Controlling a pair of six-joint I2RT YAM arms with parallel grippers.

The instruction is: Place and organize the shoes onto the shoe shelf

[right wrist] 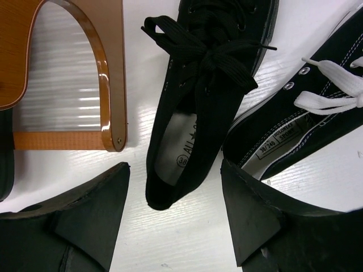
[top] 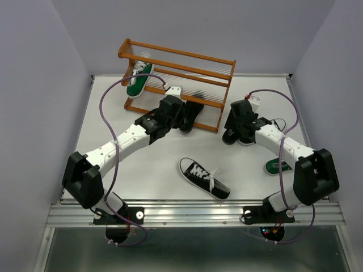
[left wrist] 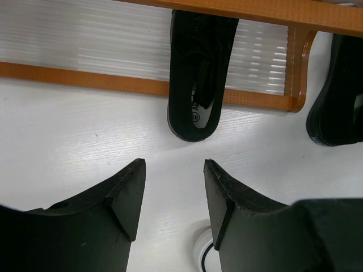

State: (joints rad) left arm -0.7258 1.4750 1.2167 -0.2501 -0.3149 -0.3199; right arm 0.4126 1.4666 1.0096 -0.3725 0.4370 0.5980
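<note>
Your left jaws stand released and empty, their fingers (left wrist: 122, 192) spread over the bare counter (left wrist: 68, 130), just short of an all-black shoe (left wrist: 195, 85). That shoe lies toe-in on the lower tier of the shoe shelf (left wrist: 85, 76), with its heel sticking out past the front rail. A green sneaker (top: 139, 79) sits at the shelf's left end.

Your right jaws are released too. The heel of a second all-black shoe (right wrist: 198, 113) lies between their fingers (right wrist: 91, 215), on the counter beside the shelf's right leg. A black sneaker with white laces (right wrist: 306, 113) lies just beside that shoe.

Another black-and-white sneaker (top: 204, 177) lies alone on the counter between your arms. A second green sneaker (top: 278, 166) rests near the right arm.
</note>
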